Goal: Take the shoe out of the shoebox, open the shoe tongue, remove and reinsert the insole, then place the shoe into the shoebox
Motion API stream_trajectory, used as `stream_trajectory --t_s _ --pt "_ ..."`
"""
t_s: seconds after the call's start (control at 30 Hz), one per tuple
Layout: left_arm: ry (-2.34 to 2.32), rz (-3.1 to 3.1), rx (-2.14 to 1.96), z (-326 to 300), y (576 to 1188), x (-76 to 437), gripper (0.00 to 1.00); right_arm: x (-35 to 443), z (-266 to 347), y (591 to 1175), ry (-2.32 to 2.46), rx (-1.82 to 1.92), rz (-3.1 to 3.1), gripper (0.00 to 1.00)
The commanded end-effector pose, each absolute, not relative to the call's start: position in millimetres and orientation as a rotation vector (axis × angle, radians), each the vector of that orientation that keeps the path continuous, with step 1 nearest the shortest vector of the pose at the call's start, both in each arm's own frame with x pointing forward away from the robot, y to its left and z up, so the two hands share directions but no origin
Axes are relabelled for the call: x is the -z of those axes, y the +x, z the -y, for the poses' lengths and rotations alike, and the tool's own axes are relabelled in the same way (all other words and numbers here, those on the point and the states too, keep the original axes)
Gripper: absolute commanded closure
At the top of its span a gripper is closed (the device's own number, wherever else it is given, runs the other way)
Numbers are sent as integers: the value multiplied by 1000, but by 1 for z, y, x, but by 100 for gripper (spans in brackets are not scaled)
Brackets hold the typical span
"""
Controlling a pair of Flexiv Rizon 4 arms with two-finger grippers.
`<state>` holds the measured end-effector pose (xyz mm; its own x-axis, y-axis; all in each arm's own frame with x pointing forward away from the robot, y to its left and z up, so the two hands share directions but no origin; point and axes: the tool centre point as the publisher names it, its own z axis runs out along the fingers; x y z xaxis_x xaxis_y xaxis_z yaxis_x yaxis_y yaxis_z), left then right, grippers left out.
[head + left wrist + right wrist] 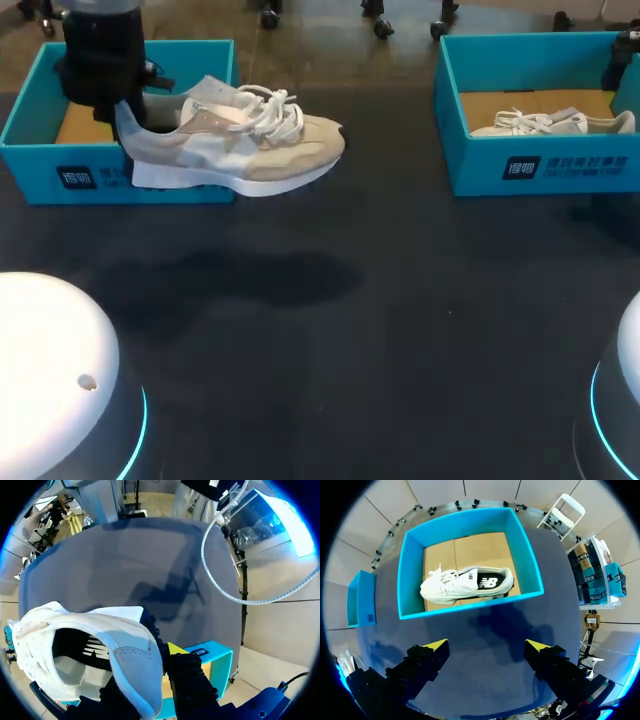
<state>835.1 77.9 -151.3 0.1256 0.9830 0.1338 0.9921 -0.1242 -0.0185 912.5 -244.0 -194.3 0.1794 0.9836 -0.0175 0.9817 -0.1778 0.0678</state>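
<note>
Grip at the heel is what holds 1 pale shoe (240, 145) in the air: the left tool (118, 105) is closed on its heel collar, pinching the back wall from 2 sides. The sole therefore hangs roughly level, raised clear of the left shoebox (60, 175), with the heel near the box and the toe pointing toward the middle of the worktop (320, 330). Holding it by the heel leaves the laces and tongue free, which I judge suits the tongue-opening step to come. The lift-out looks done, the set-down not yet. The right tool (485, 652) hangs above bare worktop just in front of the right shoebox (560, 170), its fingers spread wide and holding nothing, so it is well placed to help once the shoe comes within reach. Inside that box a second shoe (550, 123) lies on the cardboard floor. Count: 2 shoes, 2 blue shoeboxes and 2 tools, 1 of them loaded.
</note>
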Motion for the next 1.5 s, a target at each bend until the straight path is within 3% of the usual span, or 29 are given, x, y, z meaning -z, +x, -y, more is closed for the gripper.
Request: stream_trajectory --t_s 0.03,0.7,1.2,1.5 --pt "-2346 2050 250 -81 831 151 100 195 244 912 2364 -45 -1971 0" --pt "-2432 1859 79 34 747 230 100 195 244 912 2364 -45 -1971 0" --pt "-2425 1854 75 36 746 234 100 195 244 912 2364 -45 -1971 0" --pt "-2423 1786 228 68 710 297 100 195 244 912 2364 -45 -1971 0"
